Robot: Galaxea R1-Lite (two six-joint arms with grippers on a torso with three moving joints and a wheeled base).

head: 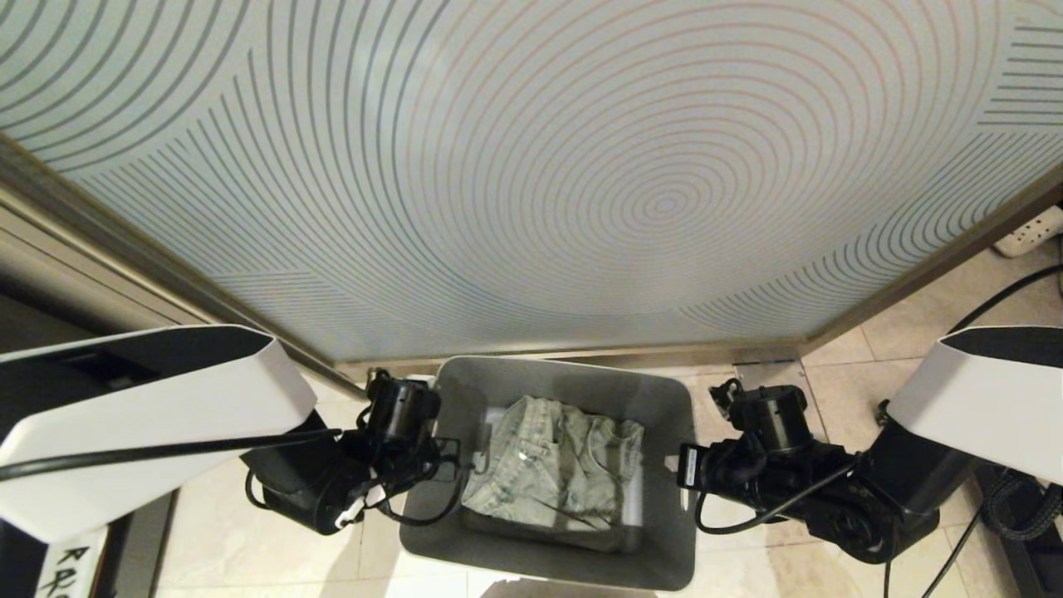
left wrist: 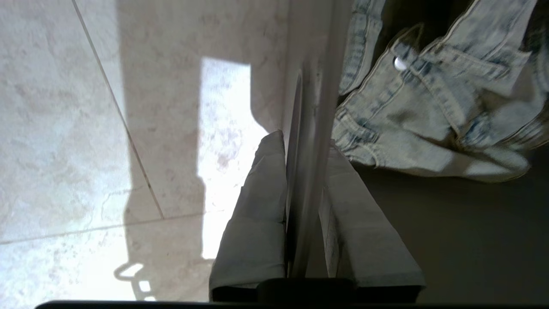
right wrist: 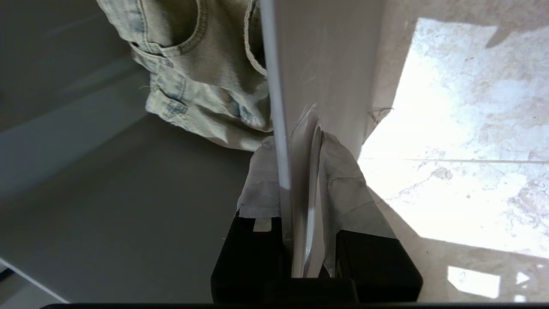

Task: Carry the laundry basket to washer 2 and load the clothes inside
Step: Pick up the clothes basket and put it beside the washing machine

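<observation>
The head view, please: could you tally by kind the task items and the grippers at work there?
Laundry basket: 1, grey, on the tiled floor.
Clothes: 1, a pale denim garment inside the basket.
Grippers: 2, the left gripper and the right gripper, each clamped on a side wall of the basket.
Total: 4

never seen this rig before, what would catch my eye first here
The grey basket sits low in the middle of the head view with the pale denim clothes crumpled inside. The left gripper and right gripper each clamp a side wall of it, one finger inside and one outside. Behind it stands a big frosted panel covered in concentric rings.
</observation>
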